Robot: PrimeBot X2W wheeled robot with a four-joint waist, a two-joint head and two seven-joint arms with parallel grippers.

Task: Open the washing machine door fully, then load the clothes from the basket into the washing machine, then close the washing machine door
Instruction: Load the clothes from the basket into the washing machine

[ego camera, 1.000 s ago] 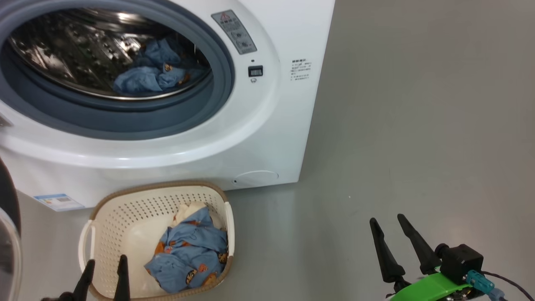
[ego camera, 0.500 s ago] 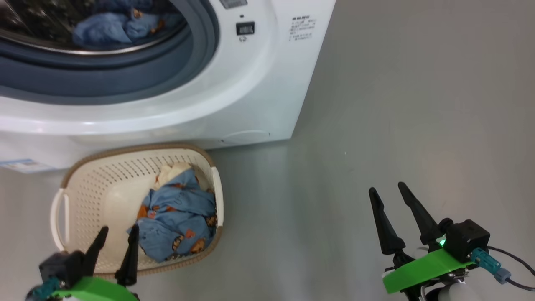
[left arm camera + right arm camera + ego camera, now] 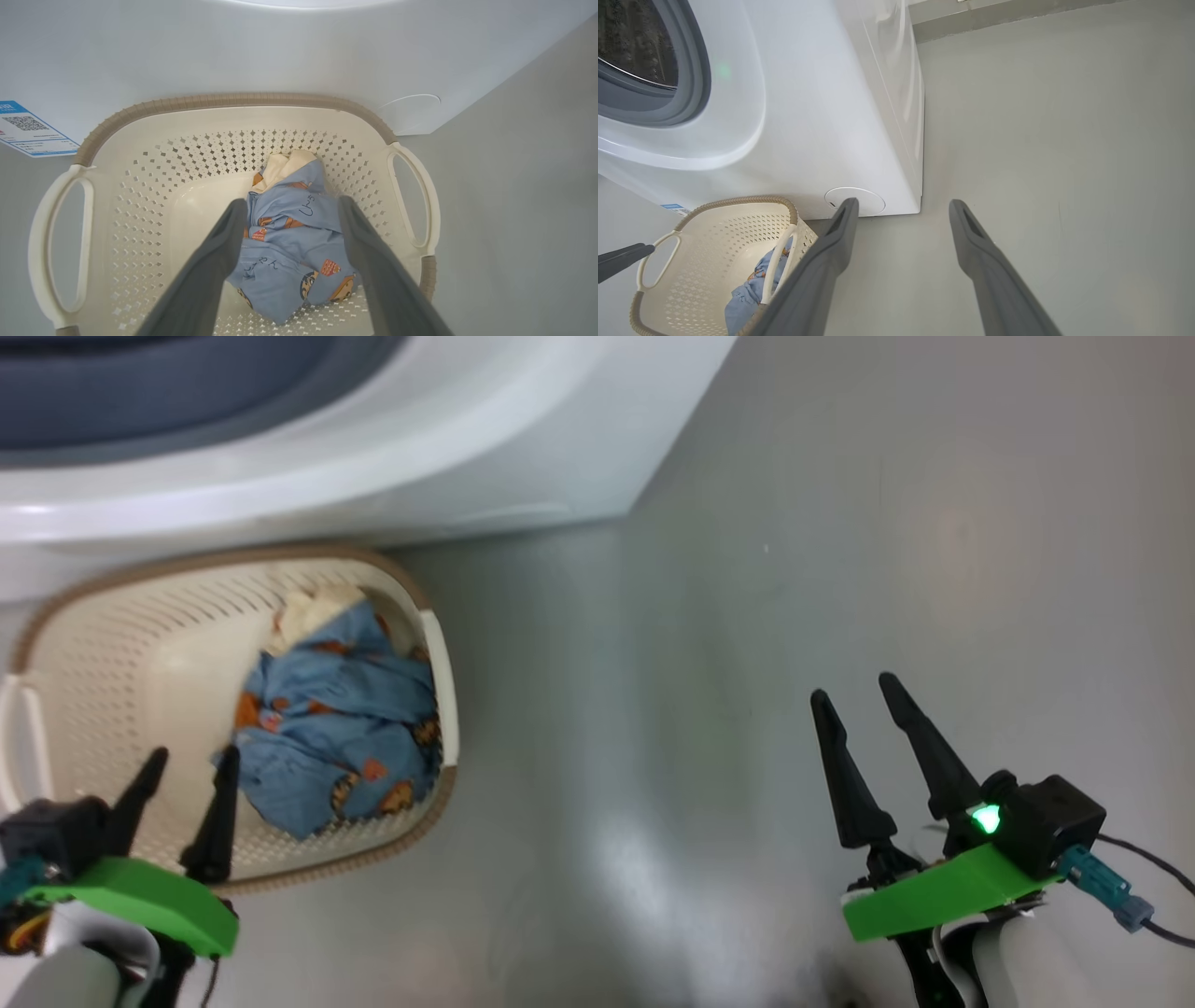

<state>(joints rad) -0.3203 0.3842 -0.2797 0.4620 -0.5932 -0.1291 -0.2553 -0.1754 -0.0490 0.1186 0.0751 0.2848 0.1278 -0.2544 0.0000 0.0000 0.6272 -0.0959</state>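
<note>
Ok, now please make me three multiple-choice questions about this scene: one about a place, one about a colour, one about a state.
1. Where does the basket stand relative to the washing machine?
A) on top of it
B) on the floor in front of it
C) inside its drum

2. What is the main colour of the clothes in the basket?
A) red
B) black
C) light blue

3. What state is the left gripper in?
A) open, holding nothing
B) shut on the clothes
C) shut on a basket handle

Answers:
1 B, the basket sits on the floor just before the machine's front.
2 C, the fabric is light blue with small orange-brown prints.
3 A, its jaws stand apart over the basket.
</note>
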